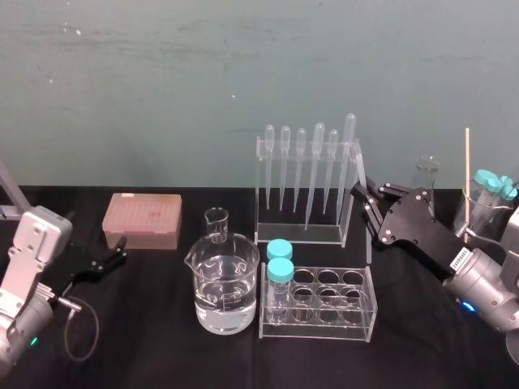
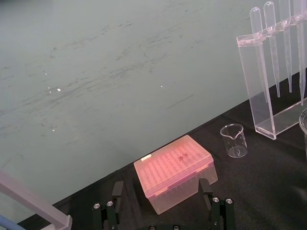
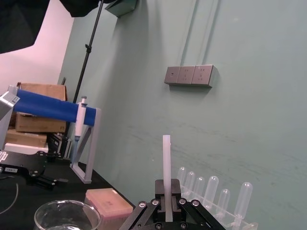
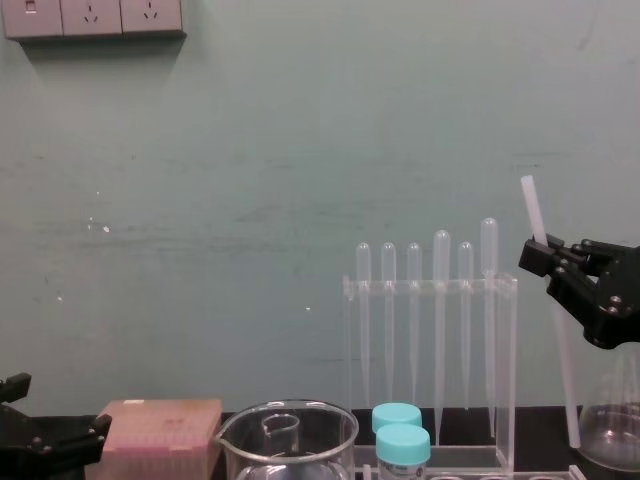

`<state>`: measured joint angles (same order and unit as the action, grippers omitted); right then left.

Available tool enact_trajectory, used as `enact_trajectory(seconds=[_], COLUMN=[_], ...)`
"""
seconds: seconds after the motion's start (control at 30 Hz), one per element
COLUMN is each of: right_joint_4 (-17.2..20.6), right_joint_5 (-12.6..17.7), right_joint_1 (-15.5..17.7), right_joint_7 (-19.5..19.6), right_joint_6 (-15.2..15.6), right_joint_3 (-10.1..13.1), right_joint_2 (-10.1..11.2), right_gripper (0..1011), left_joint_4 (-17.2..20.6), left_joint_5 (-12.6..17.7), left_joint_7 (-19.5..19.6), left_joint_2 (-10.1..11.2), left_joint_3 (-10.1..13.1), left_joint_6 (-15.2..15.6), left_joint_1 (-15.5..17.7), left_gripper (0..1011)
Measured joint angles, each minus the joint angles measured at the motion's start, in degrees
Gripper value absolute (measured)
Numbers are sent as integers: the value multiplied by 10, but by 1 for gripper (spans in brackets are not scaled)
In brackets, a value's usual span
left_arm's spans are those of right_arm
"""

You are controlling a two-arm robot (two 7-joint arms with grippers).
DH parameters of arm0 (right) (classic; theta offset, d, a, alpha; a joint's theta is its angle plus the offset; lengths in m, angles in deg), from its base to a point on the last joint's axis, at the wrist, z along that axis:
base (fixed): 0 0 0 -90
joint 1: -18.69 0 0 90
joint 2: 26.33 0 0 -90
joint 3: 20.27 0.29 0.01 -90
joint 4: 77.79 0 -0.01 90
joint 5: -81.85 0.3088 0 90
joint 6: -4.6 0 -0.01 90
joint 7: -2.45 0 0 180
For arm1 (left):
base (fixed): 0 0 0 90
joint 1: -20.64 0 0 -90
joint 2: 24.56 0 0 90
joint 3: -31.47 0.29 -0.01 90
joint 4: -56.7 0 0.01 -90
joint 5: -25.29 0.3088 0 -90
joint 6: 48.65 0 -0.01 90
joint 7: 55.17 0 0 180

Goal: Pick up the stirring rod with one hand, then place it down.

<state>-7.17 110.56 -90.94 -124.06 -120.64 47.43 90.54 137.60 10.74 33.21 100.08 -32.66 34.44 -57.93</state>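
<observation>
— Whitish translucent stirring rod (image 3: 166, 158): only one?
— One, near upright, clamped in the black right gripper (image 3: 167, 194), at three o'clock of the clear rack (image 1: 300, 235) holding six bulb-topped pipettes (image 1: 301, 162).
— And the left gripper (image 1: 105, 262)?
— Parked at nine o'clock, fingers apart, near one pink box (image 1: 142, 220).

Scuffed teal wall (image 4: 250, 200), black tabletop (image 1: 162, 356)

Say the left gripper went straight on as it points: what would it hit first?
Probably the pink box, lying dead ahead of the open left gripper, low on the robot's left; depth is unclear. The right gripper holds the rod.
</observation>
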Motion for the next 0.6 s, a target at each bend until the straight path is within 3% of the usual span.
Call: enact_trajectory(seconds=[0.6], right_joint_4=[0], right_joint_5=[0], right_joint_1=[-1], right_joint_7=[0], right_joint_6=[0], right_joint_3=[-1], right_joint_2=[0], right_gripper=[68], left_joint_4=[0], left_joint_5=[0], left_joint_7=[0], left_joint_2=[0], left_joint_3=[0], left_joint_6=[0], left_joint_1=[0], left_gripper=[1000])
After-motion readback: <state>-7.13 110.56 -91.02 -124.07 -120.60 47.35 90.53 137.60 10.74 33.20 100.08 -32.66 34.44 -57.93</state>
